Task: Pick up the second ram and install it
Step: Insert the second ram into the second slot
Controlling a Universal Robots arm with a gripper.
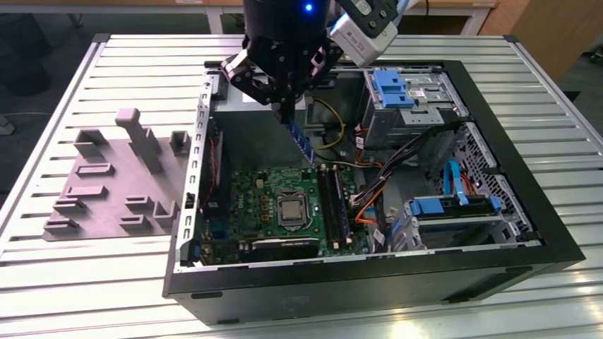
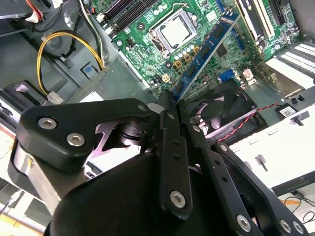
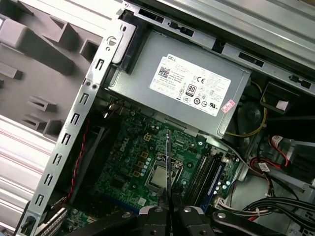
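Exterior view: the gripper (image 1: 287,111), clamped on the upper end of the second ram (image 1: 301,143), holds it tilted above the motherboard (image 1: 247,191) inside the open computer case (image 1: 358,286).

Second wrist view: the fingers pinch its flat faces.

First wrist view: it shows edge-on over the board.

It is probably light, stiff and fragile, and safest held at one end.

A slatted metal table (image 1: 94,296) is spreading across the exterior view, its pale ribs catching bright glare along the near edge. Behind it a white-framed desk (image 1: 462,8) with a wooden top is standing. A wooden panel (image 1: 556,32) is rising at the exterior view's right, and dark floor (image 1: 38,42) is showing at its left.
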